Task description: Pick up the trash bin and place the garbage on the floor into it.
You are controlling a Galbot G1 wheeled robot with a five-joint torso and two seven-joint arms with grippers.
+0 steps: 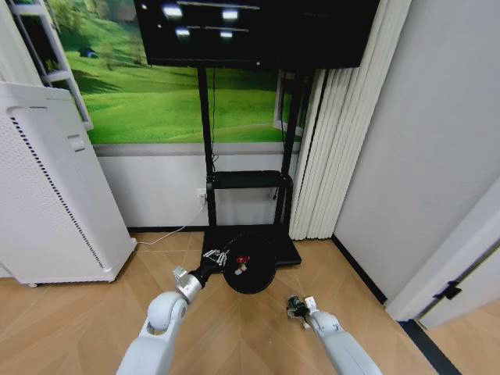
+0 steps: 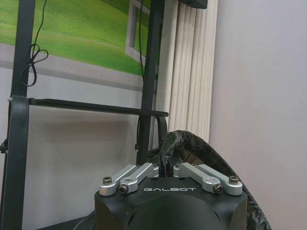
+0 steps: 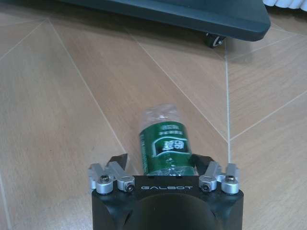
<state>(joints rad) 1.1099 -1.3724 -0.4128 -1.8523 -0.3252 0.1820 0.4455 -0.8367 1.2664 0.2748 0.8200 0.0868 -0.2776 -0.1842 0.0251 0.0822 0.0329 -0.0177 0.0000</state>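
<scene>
The trash bin (image 1: 250, 266), a small black mesh wastebasket, hangs tilted above the wooden floor in the head view, its mouth facing me. A red-and-white piece of garbage (image 1: 241, 261) lies inside it. My left gripper (image 1: 221, 258) is shut on the bin's rim (image 2: 192, 143), seen close up at the left gripper (image 2: 168, 165). A green bottle (image 3: 163, 139) lies on the floor. My right gripper (image 3: 163, 158) is down at it, open, with one finger on each side of the bottle's near end. In the head view the right gripper (image 1: 299, 310) sits low, right of the bin.
A black TV stand's base (image 1: 287, 251) with a caster (image 3: 213, 40) lies just beyond the bin and bottle. A tall white cabinet (image 1: 55, 187) stands at the left, pleated curtains (image 1: 328, 156) and a wall at the right. Bare wooden floor lies around both arms.
</scene>
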